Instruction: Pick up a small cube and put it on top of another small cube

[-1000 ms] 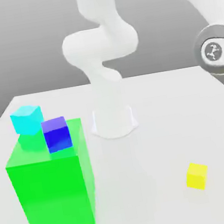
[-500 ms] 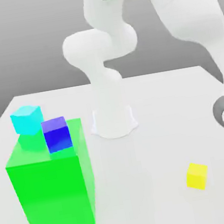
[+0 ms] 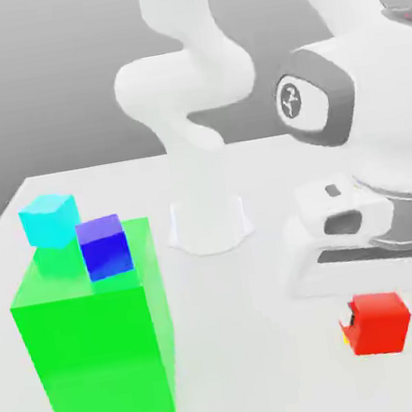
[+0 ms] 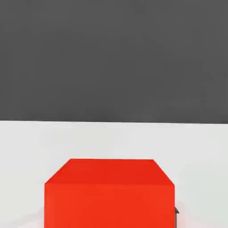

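Observation:
The small red cube [image 3: 379,323] hangs just under my hand at the exterior view's right, above the white table [image 3: 266,370]. My gripper [image 3: 377,302] is shut on it. In the hand view the red cube [image 4: 109,193] sits close in front of the camera, with a dark finger [image 4: 177,211] at its side. The small deep blue cube [image 3: 103,247] with a violet top rests on the big green block [image 3: 97,351] at the exterior view's left, well away from the gripper.
A cyan cube [image 3: 50,220] sits on the green block's far corner, beside the blue cube. A sliver of the yellow cube [image 3: 345,335] peeks out from behind the red cube. The arm's white base [image 3: 209,223] stands at mid-table.
The hand has swung in from the exterior view's right edge, and the red cube has come with it from the bottom right corner, raised in front of the yellow cube.

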### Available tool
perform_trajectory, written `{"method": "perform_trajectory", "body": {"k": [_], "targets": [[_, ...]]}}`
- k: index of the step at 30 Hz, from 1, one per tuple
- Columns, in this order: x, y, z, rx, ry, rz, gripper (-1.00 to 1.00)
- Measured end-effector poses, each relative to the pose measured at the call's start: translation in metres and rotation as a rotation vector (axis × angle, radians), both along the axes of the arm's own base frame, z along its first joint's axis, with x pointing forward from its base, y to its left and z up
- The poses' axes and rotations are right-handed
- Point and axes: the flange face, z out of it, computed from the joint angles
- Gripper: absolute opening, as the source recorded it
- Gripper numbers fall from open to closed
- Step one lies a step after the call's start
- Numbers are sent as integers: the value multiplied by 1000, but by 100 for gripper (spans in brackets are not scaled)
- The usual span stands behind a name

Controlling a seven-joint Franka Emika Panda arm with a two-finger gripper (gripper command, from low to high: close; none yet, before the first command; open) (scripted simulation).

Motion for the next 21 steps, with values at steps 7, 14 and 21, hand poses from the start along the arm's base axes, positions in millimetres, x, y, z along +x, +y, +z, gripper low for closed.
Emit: {"method": "perform_trajectory", "body": {"k": [7, 14, 21], "targets": [[-38, -119, 75, 19, -24, -352, -100], [-113, -211, 139, 120, -60, -687, -100], [-128, -224, 92, 146, -68, -742, 100]]}}
